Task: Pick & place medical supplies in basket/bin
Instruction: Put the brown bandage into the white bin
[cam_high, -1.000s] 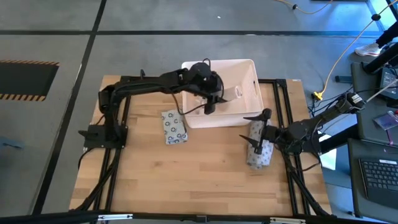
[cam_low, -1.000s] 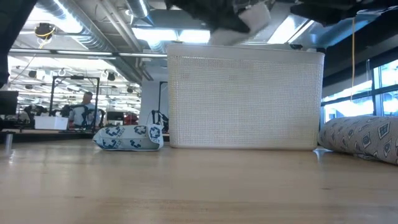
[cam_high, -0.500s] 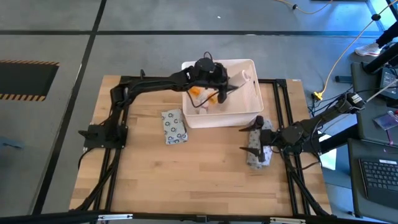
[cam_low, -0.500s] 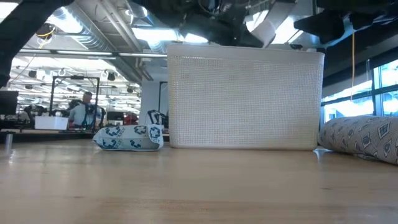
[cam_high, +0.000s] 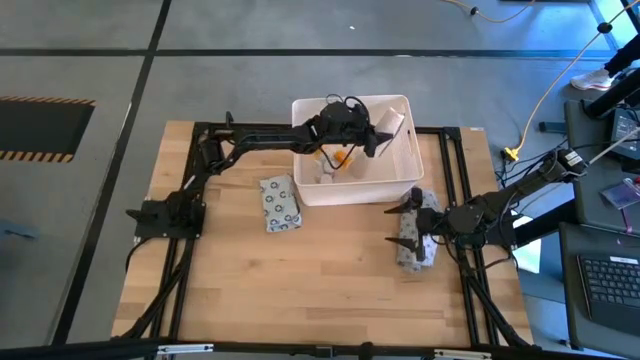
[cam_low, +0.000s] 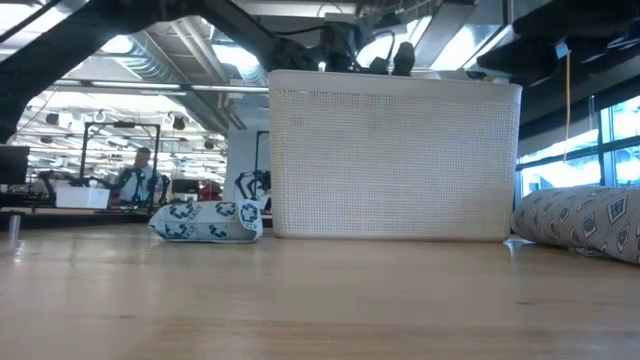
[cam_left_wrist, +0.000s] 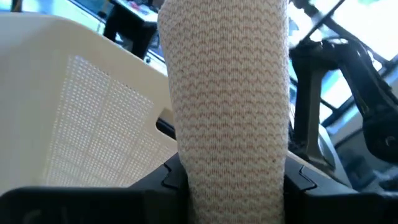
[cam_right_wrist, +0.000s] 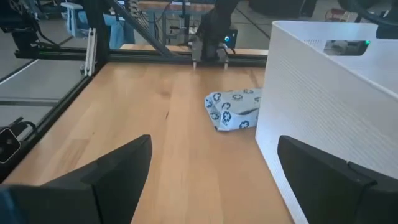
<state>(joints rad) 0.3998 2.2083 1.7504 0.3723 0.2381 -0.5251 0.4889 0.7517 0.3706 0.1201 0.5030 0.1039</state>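
Observation:
The white bin (cam_high: 408, 165) stands at the table's far middle; its wall (cam_left_wrist: 81, 124) has a slot handle. My left gripper (cam_high: 374, 138) reaches level over the bin's inside, shut on a white knitted roll (cam_high: 391, 122). Orange and white items (cam_high: 340, 158) lie in the bin. A flat grey packet printed with circles (cam_high: 280, 203) lies on the table left of the bin. My right gripper (cam_high: 405, 222) hovers open by a grey patterned pouch (cam_high: 420, 245) at the right, with nothing between its fingers. My left gripper pinches the roll's curved sides (cam_left_wrist: 186, 168) between its two fingers, near one end of the roll. The fingers come level from the table's left, and the roll sticks out past them toward the bin's right wall. It hangs clear above the bin's floor.
Black frame rails (cam_high: 190, 200) run along both sides of the table. The near half of the wooden tabletop (cam_high: 300, 290) is bare. The packet (cam_right_wrist: 235, 109) lies near the bin's left wall (cam_right_wrist: 323, 81). A person sits in the room far behind the table (cam_low: 135, 175).
My left gripper has carried the roll toward the bin's far right part and sunk lower, tipping from a downward slant to level and rolling about its own line. The roll has stayed in its hold. My right gripper has turned and sunk a little.

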